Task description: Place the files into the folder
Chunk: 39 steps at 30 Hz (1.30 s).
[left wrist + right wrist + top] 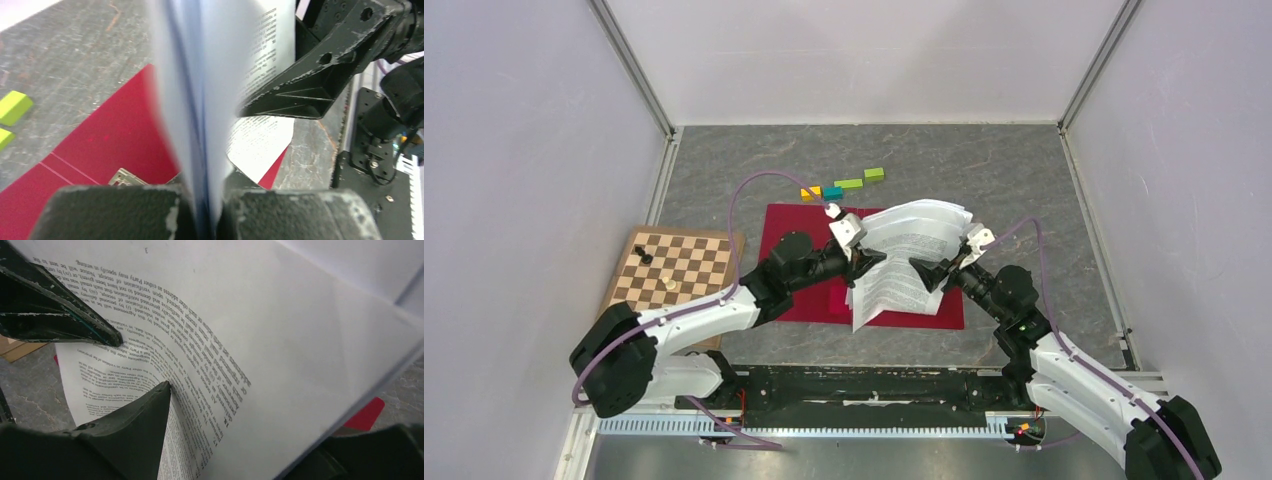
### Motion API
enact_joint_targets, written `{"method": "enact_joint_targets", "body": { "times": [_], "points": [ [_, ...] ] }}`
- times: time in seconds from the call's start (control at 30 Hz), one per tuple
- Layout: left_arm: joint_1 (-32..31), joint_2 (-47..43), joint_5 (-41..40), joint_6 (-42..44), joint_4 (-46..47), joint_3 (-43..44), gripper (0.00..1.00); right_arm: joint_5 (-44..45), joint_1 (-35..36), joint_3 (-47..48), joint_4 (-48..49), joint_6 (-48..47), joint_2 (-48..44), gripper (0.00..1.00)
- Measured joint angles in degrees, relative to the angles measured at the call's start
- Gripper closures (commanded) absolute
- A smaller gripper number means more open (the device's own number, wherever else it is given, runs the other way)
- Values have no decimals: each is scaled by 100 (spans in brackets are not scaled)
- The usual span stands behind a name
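Observation:
The files (pixel 914 250), a thin stack of white printed sheets, hang bent in the air above the folder. The crimson folder (pixel 799 250) lies open and flat on the table, and its metal clip (pixel 124 178) shows in the left wrist view. My left gripper (pixel 861 262) is shut on the left edge of the files (pixel 200 100), which stand edge-on between its fingers. My right gripper (pixel 936 270) is part open around the right side. The printed page (pixel 280 340) runs between its fingers, one fingertip (pixel 150 410) pressing into the page, the other mostly hidden behind the sheets.
A wooden chessboard (pixel 674 265) with two pieces lies to the left of the folder. Green, teal and orange blocks (pixel 844 185) lie just behind the folder. Grey walls close in the table at the left, right and back.

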Motion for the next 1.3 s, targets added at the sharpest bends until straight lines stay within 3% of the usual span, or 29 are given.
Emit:
{"method": "enact_joint_targets", "body": {
  "times": [0.27,0.53,0.97,1.07,1.2,1.3],
  "points": [
    [-66,-251,-780,363,483,-164,95,-267,0,262,136,13,175,41],
    [-66,-361,-1156,520,734,-302,74,-400,0,531,267,20,352,41],
    [-79,-407,-1513,514,973,-918,66,-529,0,461,503,149,518,41],
    [-79,-444,-1530,514,1021,-933,73,-553,0,431,542,170,584,41],
    [-79,-444,-1523,505,1091,-933,95,-577,0,426,577,197,658,41],
    [-79,-426,-1467,501,1080,-922,98,-590,0,428,577,192,658,40]
  ]
}}
